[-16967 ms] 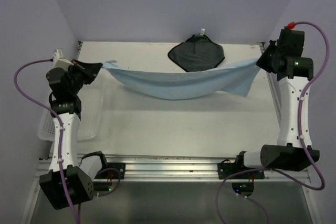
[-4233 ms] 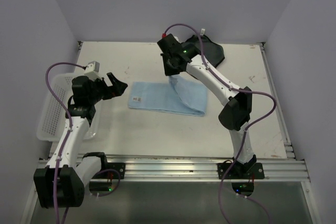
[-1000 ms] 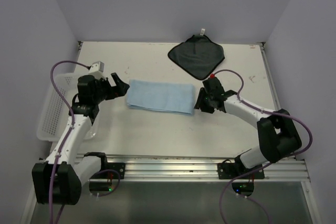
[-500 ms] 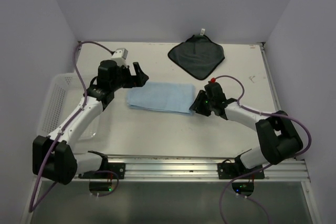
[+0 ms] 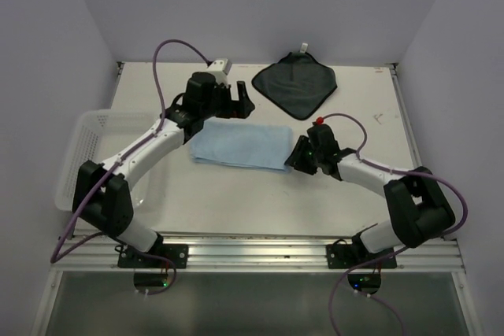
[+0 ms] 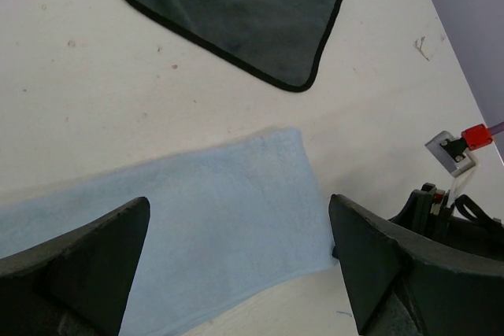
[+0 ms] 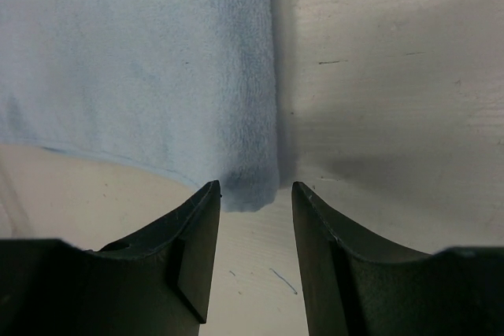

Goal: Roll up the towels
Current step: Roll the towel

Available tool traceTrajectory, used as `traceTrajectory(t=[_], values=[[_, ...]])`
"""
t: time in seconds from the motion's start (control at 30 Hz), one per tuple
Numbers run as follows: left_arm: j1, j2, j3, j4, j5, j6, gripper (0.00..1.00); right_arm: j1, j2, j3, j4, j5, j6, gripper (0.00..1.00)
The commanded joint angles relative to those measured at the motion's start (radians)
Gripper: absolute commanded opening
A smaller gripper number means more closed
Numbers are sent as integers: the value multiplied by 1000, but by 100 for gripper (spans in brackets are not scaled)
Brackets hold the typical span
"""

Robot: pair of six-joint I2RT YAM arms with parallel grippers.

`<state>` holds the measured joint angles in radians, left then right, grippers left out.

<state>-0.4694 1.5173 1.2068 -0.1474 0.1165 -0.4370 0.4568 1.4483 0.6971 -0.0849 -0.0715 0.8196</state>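
Right wrist view: right gripper jaws slightly apart at corner of folded light blue terry towel, nothing pinched. Left gripper wide apart above it. Dark grey square towel flat beyond it. Next likely: pinch edge, start roll

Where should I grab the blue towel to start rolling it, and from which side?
Grip the towel by its short right end at the near corner, coming in low from the right. It lies flat as a long folded strip, so that end is a free edge beside bare table. The right gripper sits there, jaws open.
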Motion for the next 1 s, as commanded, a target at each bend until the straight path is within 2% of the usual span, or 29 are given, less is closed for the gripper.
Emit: traceTrajectory(t=[0.0, 0.27, 0.37, 0.4, 0.63, 0.97], values=[[-52, 76, 101, -7, -44, 9, 100, -4, 43, 5, 42, 9, -23, 46], [-124, 210, 232, -35, -69, 30, 100, -4, 126, -22, 106, -7, -36, 41], [-135, 256, 266, -47, -77, 35, 100, -6, 142, -47, 137, -13, -22, 32], [-140, 268, 278, -53, -77, 38, 100, -4, 146, -53, 143, -16, -14, 26], [-195, 435, 424, -130, -89, 37, 100, -4, 170, -88, 195, -16, -20, 0], [-256, 572, 559, -156, -81, 23, 97, -4, 137, -129, 175, 22, -16, 0]])
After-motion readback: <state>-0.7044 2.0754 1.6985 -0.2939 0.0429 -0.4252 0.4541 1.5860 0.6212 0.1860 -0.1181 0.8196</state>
